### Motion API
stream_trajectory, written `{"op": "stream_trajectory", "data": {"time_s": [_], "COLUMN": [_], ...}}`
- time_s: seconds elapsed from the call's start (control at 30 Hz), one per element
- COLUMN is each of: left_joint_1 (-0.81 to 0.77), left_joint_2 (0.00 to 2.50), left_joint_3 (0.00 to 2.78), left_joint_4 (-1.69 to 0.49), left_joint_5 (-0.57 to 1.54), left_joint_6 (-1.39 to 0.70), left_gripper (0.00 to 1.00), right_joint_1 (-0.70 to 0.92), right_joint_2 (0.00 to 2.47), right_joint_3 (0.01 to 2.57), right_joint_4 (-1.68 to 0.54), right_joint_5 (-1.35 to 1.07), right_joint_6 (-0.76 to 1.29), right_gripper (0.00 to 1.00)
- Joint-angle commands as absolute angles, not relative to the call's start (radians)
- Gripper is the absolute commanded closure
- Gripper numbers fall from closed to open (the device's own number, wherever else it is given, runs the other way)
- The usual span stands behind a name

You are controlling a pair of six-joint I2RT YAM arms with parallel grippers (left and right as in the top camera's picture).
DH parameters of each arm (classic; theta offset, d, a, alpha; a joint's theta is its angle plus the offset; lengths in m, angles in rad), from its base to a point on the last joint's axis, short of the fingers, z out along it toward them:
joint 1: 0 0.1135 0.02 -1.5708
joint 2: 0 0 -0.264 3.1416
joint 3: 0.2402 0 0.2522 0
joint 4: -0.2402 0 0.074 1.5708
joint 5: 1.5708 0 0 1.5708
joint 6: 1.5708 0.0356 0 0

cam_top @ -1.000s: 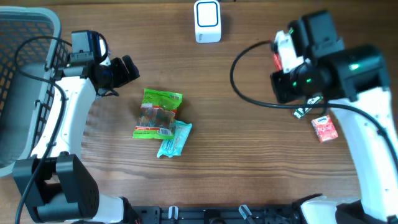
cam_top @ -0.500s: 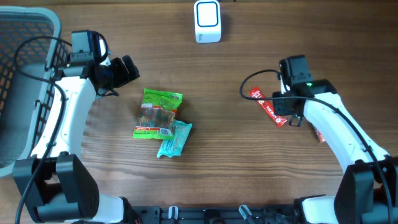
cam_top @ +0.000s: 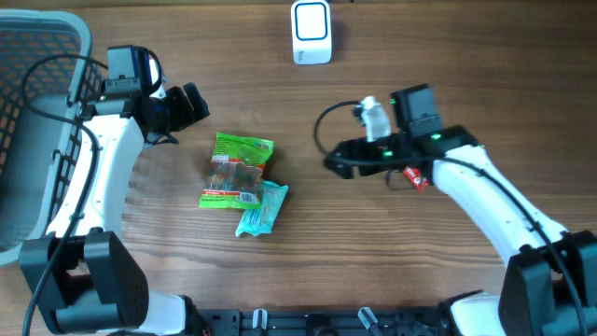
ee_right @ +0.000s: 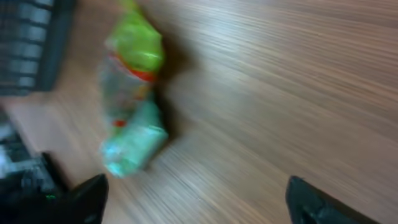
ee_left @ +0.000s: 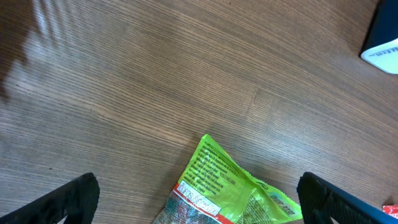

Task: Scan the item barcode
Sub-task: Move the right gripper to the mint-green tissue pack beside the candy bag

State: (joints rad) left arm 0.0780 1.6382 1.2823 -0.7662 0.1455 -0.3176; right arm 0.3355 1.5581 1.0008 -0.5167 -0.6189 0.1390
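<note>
The scanner (cam_top: 310, 33) is set at the far edge of the counter (cam_top: 373, 252), where either arm can reach it. The green packet (cam_top: 238, 168), overlapping the teal packet (cam_top: 262, 207), is found well to the scanner's near left. The red sachet (cam_top: 416, 177) is found flat to its near right, partly covered by the right arm. The right pincer (cam_top: 331, 161) is held released and empty, aimed at the packets, judged the next pickup. The left pincer (cam_top: 194, 105) is likewise released and empty, left of the scanner.
</note>
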Motion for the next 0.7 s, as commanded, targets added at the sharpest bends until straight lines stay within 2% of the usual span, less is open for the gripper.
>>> {"op": "stream_trajectory", "data": {"time_s": [0.0,0.13,0.3,0.4,0.43,0.5,0.57,0.63,0.67], "left_joint_1": [0.081,0.081,0.081,0.081,0.081,0.081,0.075,0.059,0.043], "left_joint_2": [1.636,1.636,1.636,1.636,1.636,1.636,1.636,1.636,1.636], "left_joint_3": [1.281,1.281,1.281,1.281,1.281,1.281,1.281,1.279,1.273], "left_joint_4": [-0.766,-0.766,-0.766,-0.766,-0.766,-0.823,-0.864,-0.904,-0.923], "left_joint_5": [0.14,0.14,0.141,0.14,0.155,0.334,0.377,0.374,0.374], "left_joint_6": [-0.326,-0.326,-0.326,-0.326,-0.331,-0.385,-0.401,-0.4,-0.4], "left_gripper": [0.0,0.0,0.0,0.0,0.0,0.0,0.0,0.3,0.58], "right_joint_1": [0.439,0.53,0.621,0.654,0.657,0.66,0.66,0.66,0.66], "right_joint_2": [1.567,1.567,1.567,1.567,1.567,1.567,1.567,1.567,1.567], "right_joint_3": [0.999,0.999,0.999,0.999,0.998,0.987,0.971,0.951,0.945], "right_joint_4": [-0.452,-0.438,-0.418,-0.408,-0.411,-0.408,-0.408,-0.403,-0.403], "right_joint_5": [-0.692,-0.535,-0.437,-0.406,-0.398,-0.396,-0.392,-0.384,-0.381], "right_joint_6": [0.312,0.48,0.533,0.534,0.534,0.535,0.534,0.535,0.535], "right_gripper": [0.0,0.01,0.06,0.16,0.18,0.2,0.21,0.2,0.21]}}
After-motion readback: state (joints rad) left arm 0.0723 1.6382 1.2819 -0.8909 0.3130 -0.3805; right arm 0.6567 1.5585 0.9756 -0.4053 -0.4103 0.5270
